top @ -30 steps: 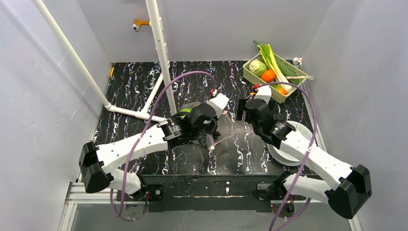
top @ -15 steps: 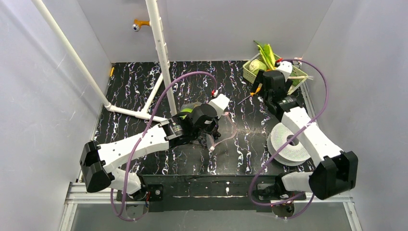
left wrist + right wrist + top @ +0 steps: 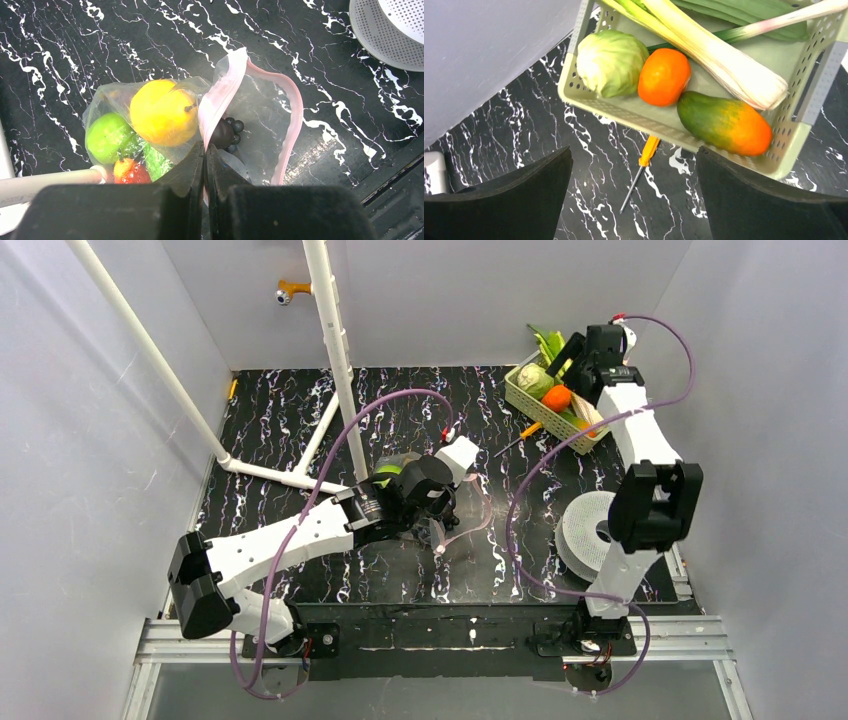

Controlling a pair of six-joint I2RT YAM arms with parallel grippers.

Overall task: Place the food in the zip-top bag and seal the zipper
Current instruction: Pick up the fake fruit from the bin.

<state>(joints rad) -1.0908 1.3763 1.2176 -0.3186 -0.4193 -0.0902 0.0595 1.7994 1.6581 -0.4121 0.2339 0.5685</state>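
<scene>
Near the middle of the table (image 3: 280, 410), the limp, slippery bag (image 3: 260, 115) is pinched at its zipper (image 3: 220, 95) by the shut left gripper (image 3: 205, 150), while the right gripper (image 3: 634, 172), jaws apart, is held over the far-right-corner basket (image 3: 589, 100), whose seemingly hard, round orange (image 3: 664, 76) is best taken across its middle.

- Inside the basket (image 3: 624, 114), cabbage head (image 3: 611, 61), round fruit (image 3: 664, 76) and oblong fruit (image 3: 724, 122) lie in a row, with the leek (image 3: 719, 55) behind them.
- Screwdriver (image 3: 640, 170) lies just outside the basket's front wall.
- Perforated dish (image 3: 585, 535) sits in front of the basket; zip-top bag (image 3: 265, 115) lies well to its left.
</scene>
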